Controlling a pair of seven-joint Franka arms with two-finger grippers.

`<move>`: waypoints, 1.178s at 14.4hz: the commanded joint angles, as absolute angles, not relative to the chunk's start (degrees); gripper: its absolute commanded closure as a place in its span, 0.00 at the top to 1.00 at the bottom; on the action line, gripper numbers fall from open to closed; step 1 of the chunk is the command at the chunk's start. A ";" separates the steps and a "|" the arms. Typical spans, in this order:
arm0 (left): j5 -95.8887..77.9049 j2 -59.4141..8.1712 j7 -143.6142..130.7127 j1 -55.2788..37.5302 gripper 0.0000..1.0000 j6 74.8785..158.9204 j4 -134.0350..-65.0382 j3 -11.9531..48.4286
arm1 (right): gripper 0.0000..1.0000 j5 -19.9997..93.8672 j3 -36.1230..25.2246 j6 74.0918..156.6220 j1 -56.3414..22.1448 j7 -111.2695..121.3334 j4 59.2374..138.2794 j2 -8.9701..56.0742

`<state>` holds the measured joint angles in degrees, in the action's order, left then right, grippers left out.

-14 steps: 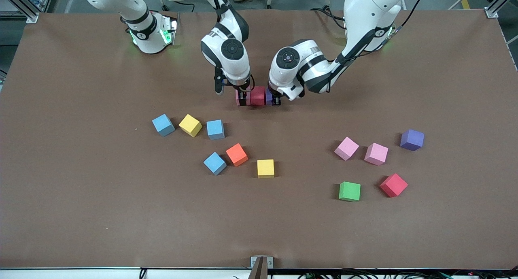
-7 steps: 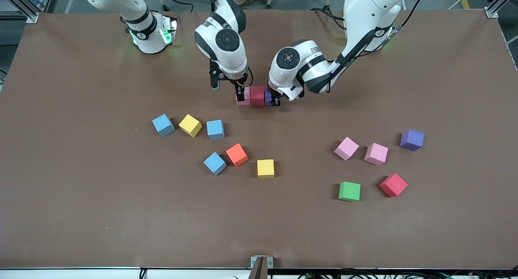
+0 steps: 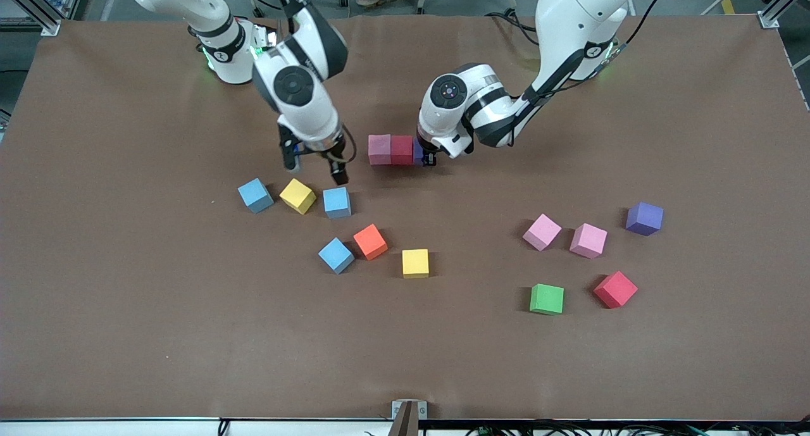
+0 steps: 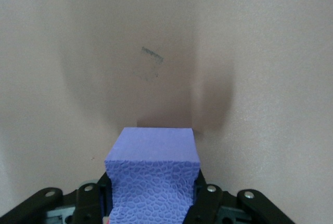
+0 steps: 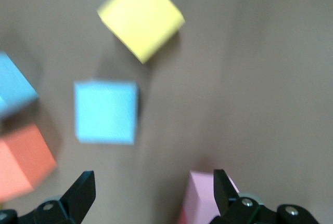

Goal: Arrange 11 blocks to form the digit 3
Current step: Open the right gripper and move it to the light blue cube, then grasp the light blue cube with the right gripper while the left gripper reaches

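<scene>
Currently, scene status as follows.
Left hand [image 3: 429,160]: clenched on a purple block [image 3: 417,151]; down at counter level, at the row's end toward the left arm.
Left hand, wrist view: purple block [image 4: 154,174] sits between the two fingers [image 4: 206,198], its top face clear.
Right hand [image 3: 314,168]: released, fingers spread wide, holding nothing; over bare counter [image 3: 126,309], just above the yellow and blue blocks.
Right hand, wrist view: both fingertips [image 5: 83,190] stand apart with bare counter between them.
Started row: pink block [image 3: 380,149], red block [image 3: 402,150] and the held purple block, side by side and touching; farthest of all blocks from the front camera.
Loose group, right arm's end: blue block [image 3: 255,195], yellow block [image 3: 297,195], blue block [image 3: 336,202] in a rough line; nearer the camera, blue block [image 3: 335,255] beside orange block [image 3: 370,242], then yellow block [image 3: 415,263].
Loose group, left arm's end: two pink blocks [image 3: 542,231] [image 3: 588,240] near each other, purple block [image 3: 644,218] beside them; nearer the camera, green block [image 3: 547,298] and red block [image 3: 615,289].
Digit 3: three blocks in line only; remaining blocks lie scattered and well apart from the row.
</scene>
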<state>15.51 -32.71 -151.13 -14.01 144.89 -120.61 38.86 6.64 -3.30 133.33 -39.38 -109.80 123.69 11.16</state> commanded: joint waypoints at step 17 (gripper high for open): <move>19.16 -26.19 -145.84 -13.45 1.00 126.24 -106.20 41.75 | 1.00 5.80 -2.37 140.18 -34.45 -113.19 116.63 24.87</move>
